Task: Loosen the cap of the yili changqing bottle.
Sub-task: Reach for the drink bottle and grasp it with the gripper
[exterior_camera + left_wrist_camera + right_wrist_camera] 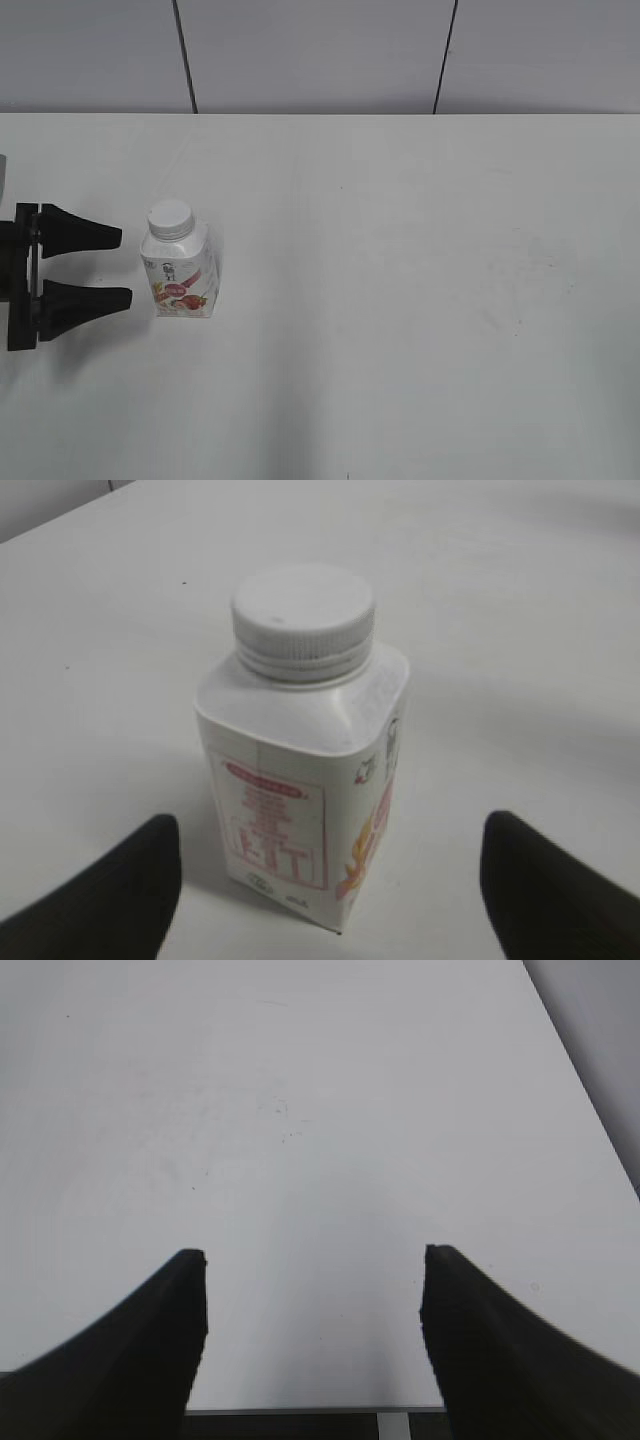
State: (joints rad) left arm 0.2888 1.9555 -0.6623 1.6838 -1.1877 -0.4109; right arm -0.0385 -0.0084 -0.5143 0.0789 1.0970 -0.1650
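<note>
The yili changqing bottle (183,275) stands upright on the white table at the left, its red-pink label facing front. Its white ribbed cap (170,219) sits on the neck. My left gripper (124,267) is open, its two black fingers pointing right at the bottle and stopping just short of it. In the left wrist view the bottle (300,790) and cap (303,615) stand ahead between the open fingers (330,880), untouched. My right gripper (313,1290) is open and empty over bare table; it is out of the exterior view.
The white table (420,300) stretches to the right of the bottle with only faint smudges. A grey panelled wall (320,50) stands behind it. The table's near edge (300,1409) shows in the right wrist view.
</note>
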